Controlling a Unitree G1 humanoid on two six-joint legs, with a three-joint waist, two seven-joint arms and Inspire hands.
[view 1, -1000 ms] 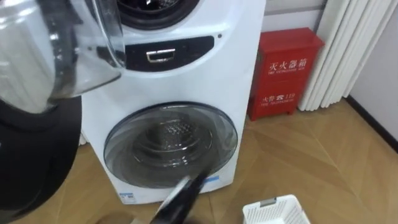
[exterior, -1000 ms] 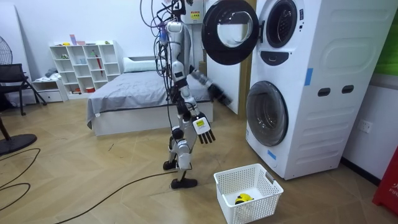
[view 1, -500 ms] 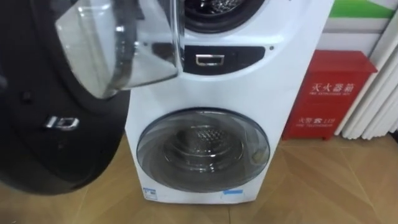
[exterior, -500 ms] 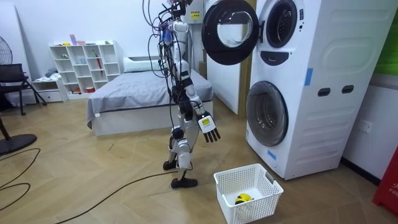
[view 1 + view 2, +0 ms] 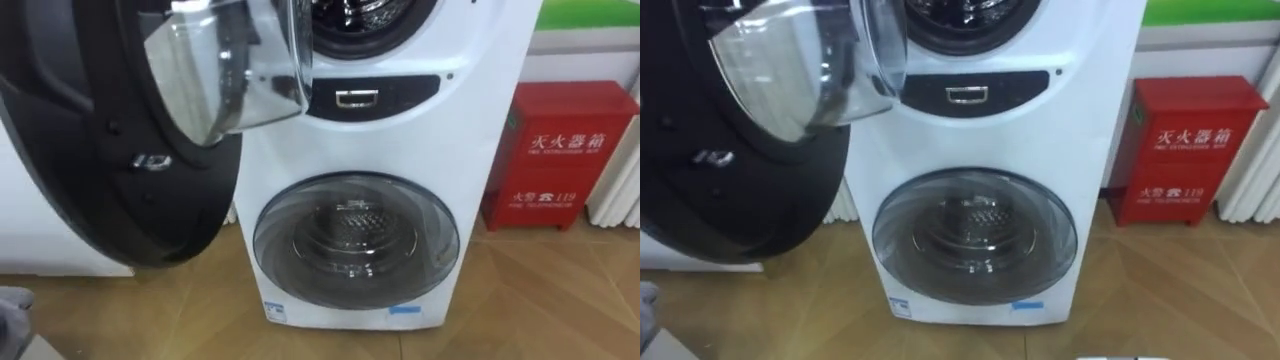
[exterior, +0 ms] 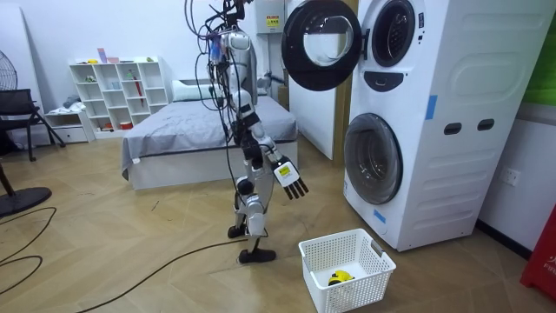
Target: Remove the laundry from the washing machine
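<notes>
Robot stands upright on the wood floor (image 6: 130,252) between the bed (image 6: 182,130) and the stacked washing machines (image 5: 400,130), facing the stack.

Right robot hand (image 6: 290,181) is low in front of the hips, fingers straight and spread wide, holding nothing.

Eye views:
- The upper door (image 5: 120,150) hangs open at 9 o'clock of its opening. It has a black ring and a clear glass bowl (image 5: 230,80) bulging toward the camera. The door's top and left are cut off by the frame.
- The upper drum (image 5: 370,20) is at 12 o'clock. Only the lower arc of the mouth and some metal show, since the top edge cuts off the rest. Can't tell what's inside.
- A dark panel strip (image 5: 370,97) runs just below that opening.
- The lower door (image 5: 355,240) is closed. A perforated drum shows through the tinted glass, and reflections make the contents hard to read.
- A red fire cabinet (image 5: 565,150) sits on the floor at 3 o'clock of the lower door, near the stack. Its right side is just in view.
- A grey shape (image 5: 10,310) is clipped at the 8 o'clock edge. Can't identify it.

Room view:
- A white laundry basket (image 6: 356,294) sits on the floor at 5 o'clock of the robot, in front of the lower machine.
- A yellow-and-dark item (image 6: 337,278) lies in the basket. It's too small to tell whether it's clothing.
</notes>
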